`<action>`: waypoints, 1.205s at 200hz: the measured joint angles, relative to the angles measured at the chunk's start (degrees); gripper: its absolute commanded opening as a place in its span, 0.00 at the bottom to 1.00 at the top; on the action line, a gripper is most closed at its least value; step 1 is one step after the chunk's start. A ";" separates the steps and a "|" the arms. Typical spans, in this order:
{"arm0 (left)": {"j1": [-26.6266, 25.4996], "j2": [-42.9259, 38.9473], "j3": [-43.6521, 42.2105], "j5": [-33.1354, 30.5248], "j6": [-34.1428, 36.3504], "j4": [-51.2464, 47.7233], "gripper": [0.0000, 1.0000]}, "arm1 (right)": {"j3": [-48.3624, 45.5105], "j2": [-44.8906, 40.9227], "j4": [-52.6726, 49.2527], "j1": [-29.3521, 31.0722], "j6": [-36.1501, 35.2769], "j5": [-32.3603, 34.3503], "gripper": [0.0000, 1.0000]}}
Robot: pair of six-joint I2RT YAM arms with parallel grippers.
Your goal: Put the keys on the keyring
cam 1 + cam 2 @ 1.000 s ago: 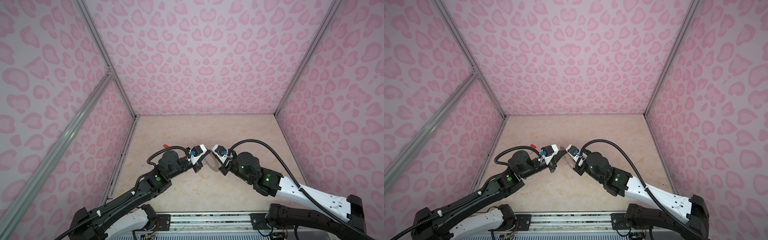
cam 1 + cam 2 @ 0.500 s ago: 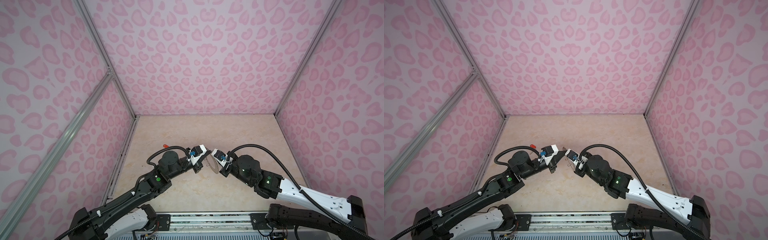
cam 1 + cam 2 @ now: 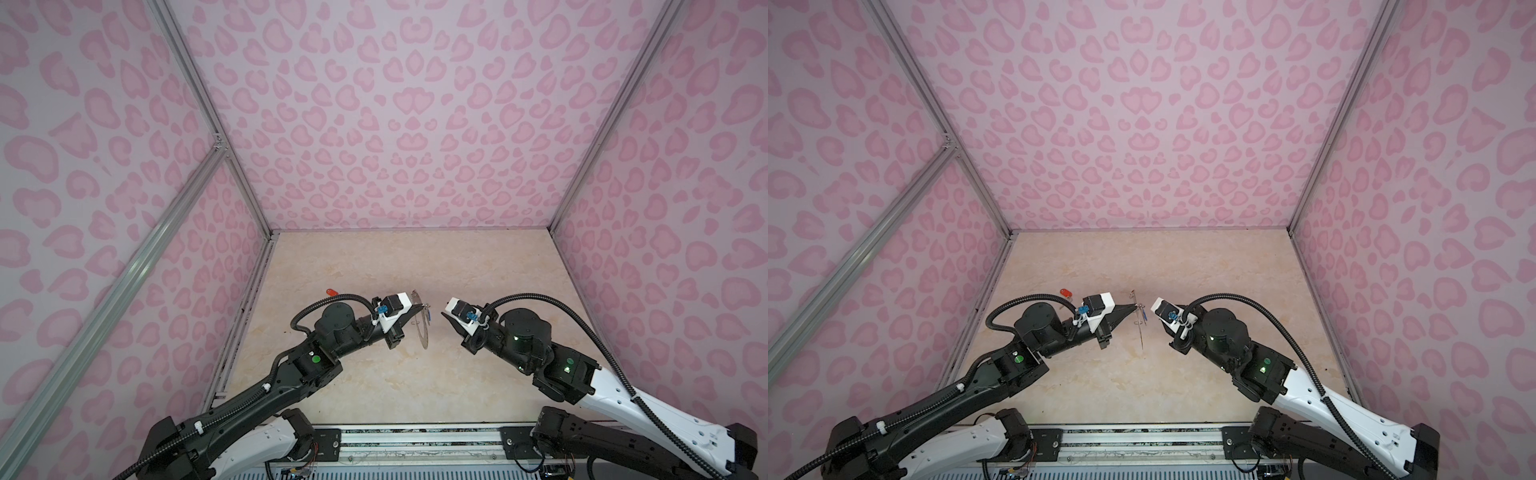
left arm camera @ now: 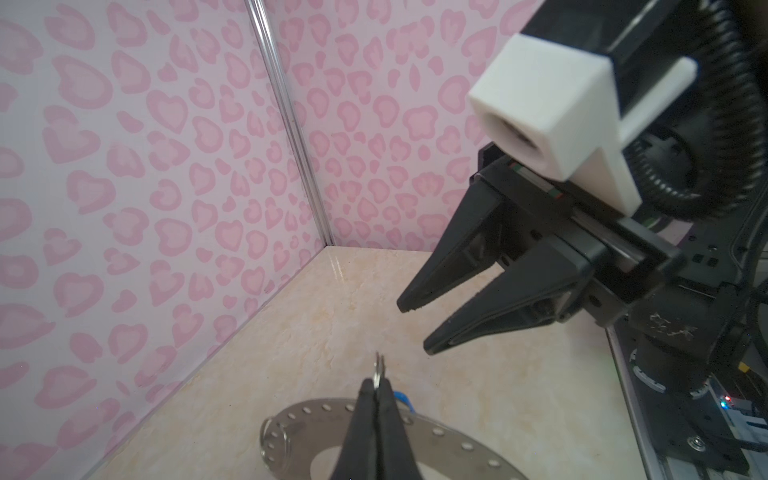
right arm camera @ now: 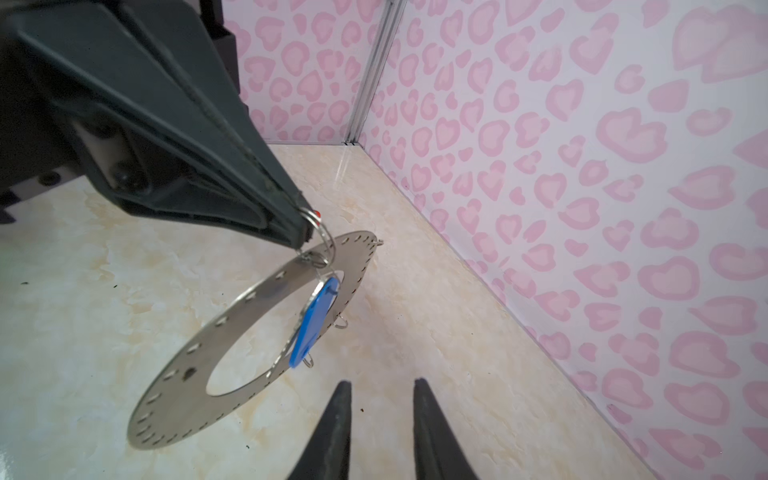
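Observation:
My left gripper is shut on a small wire loop at the edge of the keyring. The flat grey disc hangs tilted from it above the table. The key with the blue tag dangles from that same loop, against the disc. My right gripper stands open and holds nothing, a short way to the right of the keyring. The key with the red-orange tag lies on the table behind my left arm.
The marble-look table is boxed in by pink heart-patterned walls on three sides. A metal rail runs along the front edge. Both arms reach in from the front corners.
My right gripper has opened and drawn back to the right, away from the keyring. The blue-tagged key now hangs from the loop. The left arm has held still.

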 measured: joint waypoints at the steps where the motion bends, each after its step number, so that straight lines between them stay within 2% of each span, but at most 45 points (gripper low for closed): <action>1: 0.00 0.00 0.00 0.00 0.00 0.00 0.03 | 0.00 0.00 0.00 0.00 0.00 0.00 0.25; 55: 0.37 0.48 0.02 4.79 0.09 -0.07 0.03 | 3.32 0.26 -3.58 -5.64 0.02 -17.35 0.23; 89: 0.50 0.83 0.09 6.51 0.59 -0.20 0.03 | 3.98 1.86 -4.15 -6.12 0.46 -23.85 0.20; 144: 0.63 1.09 0.09 8.70 1.07 -0.37 0.03 | 3.93 3.58 -3.26 -6.16 0.87 -27.85 0.18; 241: 0.63 0.76 0.09 10.82 1.44 -1.31 0.03 | 4.09 3.32 -2.80 -6.88 1.40 -28.92 0.18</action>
